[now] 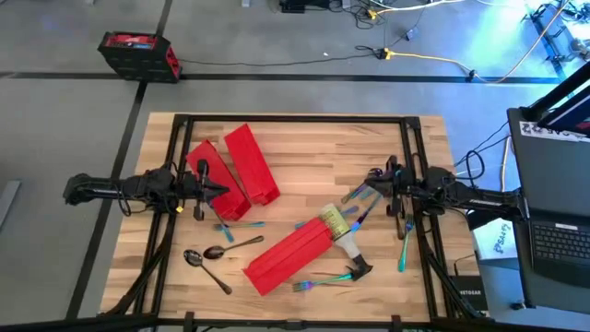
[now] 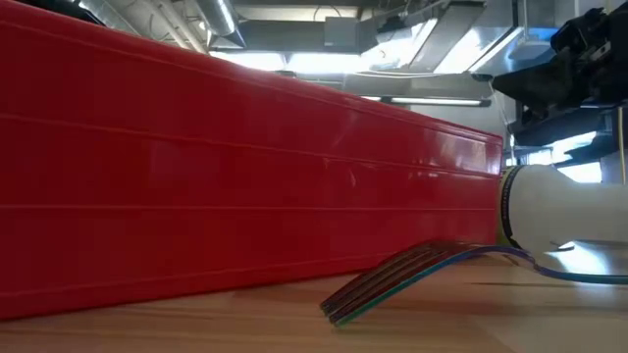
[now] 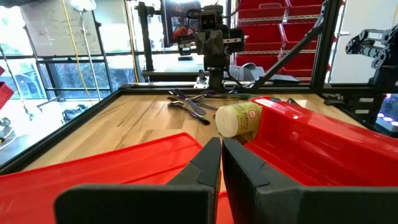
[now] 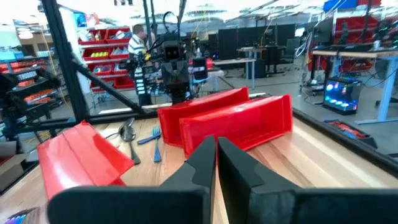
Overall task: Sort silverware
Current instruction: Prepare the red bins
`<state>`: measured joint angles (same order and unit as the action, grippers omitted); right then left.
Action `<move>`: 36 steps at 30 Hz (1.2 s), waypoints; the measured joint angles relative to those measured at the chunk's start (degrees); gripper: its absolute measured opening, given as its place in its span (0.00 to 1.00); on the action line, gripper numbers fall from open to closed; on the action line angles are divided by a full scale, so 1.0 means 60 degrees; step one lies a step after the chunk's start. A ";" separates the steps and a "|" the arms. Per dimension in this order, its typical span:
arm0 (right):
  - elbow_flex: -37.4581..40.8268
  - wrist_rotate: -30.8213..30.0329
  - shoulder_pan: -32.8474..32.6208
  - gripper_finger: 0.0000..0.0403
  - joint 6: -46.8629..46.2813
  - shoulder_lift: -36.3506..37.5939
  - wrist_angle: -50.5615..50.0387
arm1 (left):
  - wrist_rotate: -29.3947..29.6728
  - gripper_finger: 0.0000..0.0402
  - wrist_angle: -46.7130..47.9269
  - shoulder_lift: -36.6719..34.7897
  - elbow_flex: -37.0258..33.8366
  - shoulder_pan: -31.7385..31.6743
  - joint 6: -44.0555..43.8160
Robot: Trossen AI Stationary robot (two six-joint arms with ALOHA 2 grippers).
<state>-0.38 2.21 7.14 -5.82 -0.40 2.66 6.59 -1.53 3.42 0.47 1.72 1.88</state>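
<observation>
The left end effector [image 1: 224, 191] was pinched shut and empty, hovering over two long red plastic bins [image 1: 251, 163] at nine o'clock on the wooden worktop [image 1: 304, 138]; the right end effector [image 1: 376, 187], likewise shut and empty, sat at three o'clock. The nearest slim iridescent blue-purple silverware [image 1: 360, 195] lay just beside the right end effector, toward its seven o'clock, long axes slanting diagonally, so the right arm looked better placed. Dark bronze spoons [image 1: 205, 258] lay at seven o'clock, nearer the left arm.
</observation>
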 joint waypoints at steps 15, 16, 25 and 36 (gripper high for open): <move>-0.0002 -0.1955 0.0002 0.00 -0.2820 -0.1487 0.4477 | 0.0000 0.00 0.0000 -0.0002 0.0001 0.0004 0.0000; -0.0005 -0.2050 0.0001 0.00 -0.2678 -0.1764 0.4758 | 0.0000 0.00 -0.0002 -0.0004 0.0004 0.0002 -0.0002; -0.1108 -0.2089 0.0000 0.00 -0.2176 -0.4918 0.5294 | 0.0000 0.00 -0.0002 -0.0003 0.0000 0.0001 0.0002; -0.3348 -0.0525 0.0000 0.00 -0.0534 -0.8631 0.6546 | 0.0000 0.00 -0.0002 -0.0004 0.0003 0.0000 -0.0002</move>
<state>-20.47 -0.94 7.14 -9.02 -52.19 41.94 6.59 -1.54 3.40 0.49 1.72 1.87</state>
